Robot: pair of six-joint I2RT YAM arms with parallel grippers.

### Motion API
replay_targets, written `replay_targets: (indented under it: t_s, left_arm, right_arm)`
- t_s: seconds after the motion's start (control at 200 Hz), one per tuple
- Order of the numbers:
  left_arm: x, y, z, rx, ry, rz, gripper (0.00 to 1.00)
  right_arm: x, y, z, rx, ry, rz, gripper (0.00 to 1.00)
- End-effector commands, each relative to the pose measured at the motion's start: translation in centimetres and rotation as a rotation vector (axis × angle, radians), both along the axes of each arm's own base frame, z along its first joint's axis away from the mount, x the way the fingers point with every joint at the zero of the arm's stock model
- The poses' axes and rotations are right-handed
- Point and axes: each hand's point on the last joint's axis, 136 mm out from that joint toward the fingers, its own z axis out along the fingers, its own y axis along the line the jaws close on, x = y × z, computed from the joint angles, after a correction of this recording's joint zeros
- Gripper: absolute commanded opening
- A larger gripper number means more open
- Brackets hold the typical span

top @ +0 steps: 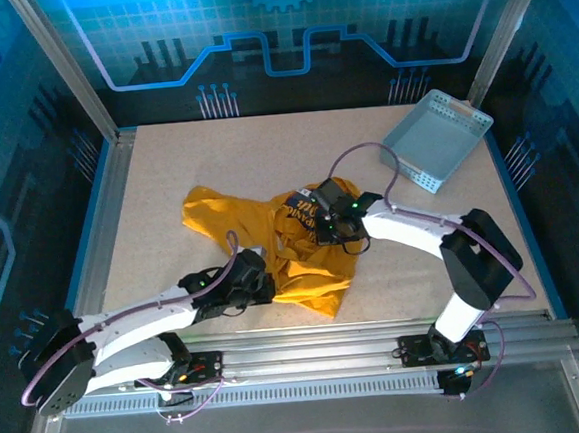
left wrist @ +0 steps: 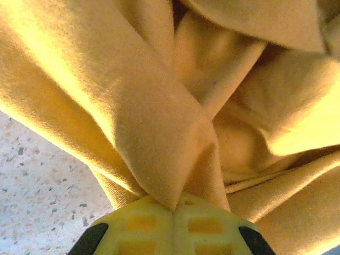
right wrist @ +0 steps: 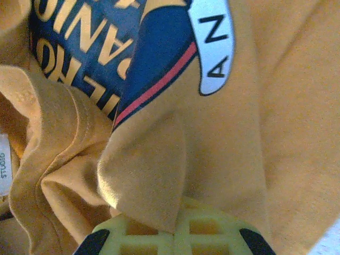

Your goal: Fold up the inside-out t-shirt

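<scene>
Mustard t-shirt [top: 312,275] mid-table, bare board [top: 166,171] around

Overhead view: even, cool blue-tinted light, sharp focus; soft shadows on pale speckled chipboard desk [top: 265,158]. Left wrist view: bright glare upper left on mustard-yellow cloth t-shirt [left wrist: 133,106]. Both wrist views: nearest folds blurred.

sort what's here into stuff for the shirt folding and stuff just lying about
For the job: mustard t-shirt; left hand, shut on a fold of it; right hand, shut on it near the navy print.
Lying about: pale blue-grey basket, far right.
</scene>
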Motion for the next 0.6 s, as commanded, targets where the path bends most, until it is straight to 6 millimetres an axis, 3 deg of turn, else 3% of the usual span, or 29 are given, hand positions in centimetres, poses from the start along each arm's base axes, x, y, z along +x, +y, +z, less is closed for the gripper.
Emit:
replay_targets:
  t_s: [0.0, 0.065, 0.145, 0.19, 0.435, 0.495, 0.595]
  left_arm:
    - [-0.1, 0.4, -0.2, 0.004, -0.02, 0.022, 0.05]
    - [-0.4, 0.4, -0.7, 0.007, -0.017, 0.016, 0.05]
    - [-0.7, 0.2, -1.0, 0.006, -0.021, -0.002, 0.05]
    - [-0.9, 0.1, -1.0, 0.012, -0.03, -0.016, 0.05]
    - [-0.4, 1.8, 1.0, 0.016, -0.143, 0.029, 0.05]
    - [-0.4, 2.3, 1.5, -0.004, -0.174, 0.035, 0.07]
    - [-0.8, 2.4, 1.4, -0.005, -0.172, 0.021, 0.07]
  right_arm:
    - [-0.3, -1.6, 1.8, -0.053, -0.053, -0.015, 0.11]
    - [-0.8, -2.3, 2.8, -0.067, -0.086, -0.013, 0.12]
    - [-0.8, -3.1, 3.7, -0.055, -0.117, -0.026, 0.0]
    - [-0.4, -3.6, 4.0, -0.04, -0.118, -0.039, 0.0]
    - [5.0, -4.8, 10.1, 0.043, -0.227, -0.086, 0.0]
    - [6.5, -5.2, 10.3, 0.042, -0.222, -0.096, 0.0]
    - [8.3, -5.5, 8.9, 0.02, -0.196, -0.105, 0.0]
